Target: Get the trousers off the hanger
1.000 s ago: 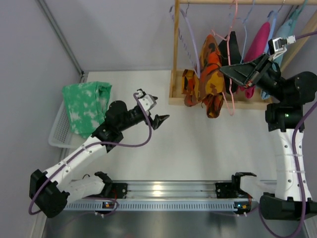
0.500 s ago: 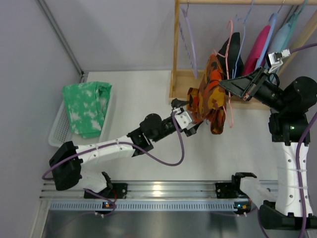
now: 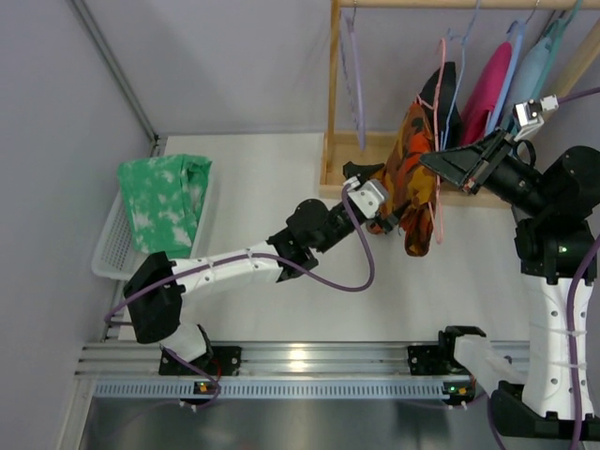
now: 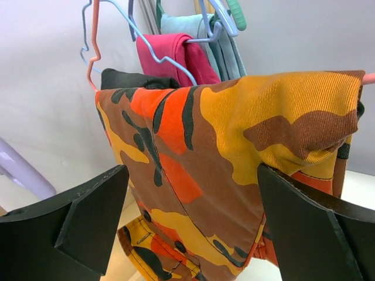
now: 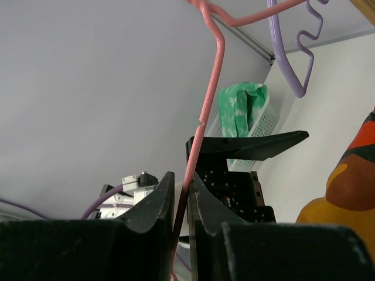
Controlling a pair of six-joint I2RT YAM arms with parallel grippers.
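Observation:
Orange, brown and yellow camouflage trousers (image 3: pixel 412 169) hang folded over a pink hanger (image 3: pixel 439 131) in front of the wooden rack. My right gripper (image 3: pixel 433 161) is shut on the hanger's thin pink wire (image 5: pixel 208 117), which runs up from between its fingers. My left gripper (image 3: pixel 377 199) is open and right at the trousers' lower left side. In the left wrist view the trousers (image 4: pixel 234 152) fill the gap between the two black fingers (image 4: pixel 76 222), and the pink hanger (image 4: pixel 94 47) shows above. I cannot tell whether the fingers touch the cloth.
A wooden rack (image 3: pixel 333 122) holds an empty purple hanger (image 3: pixel 354 84) and black (image 3: pixel 448 89), magenta (image 3: pixel 489 84) and light blue (image 3: pixel 534 70) garments. A white basket (image 3: pixel 111 246) with green cloth (image 3: pixel 164 202) stands at the left by the wall.
My left arm has stretched from mid-table to the right and back, up to the trousers. The hanger with the trousers has shifted slightly right in my right gripper.

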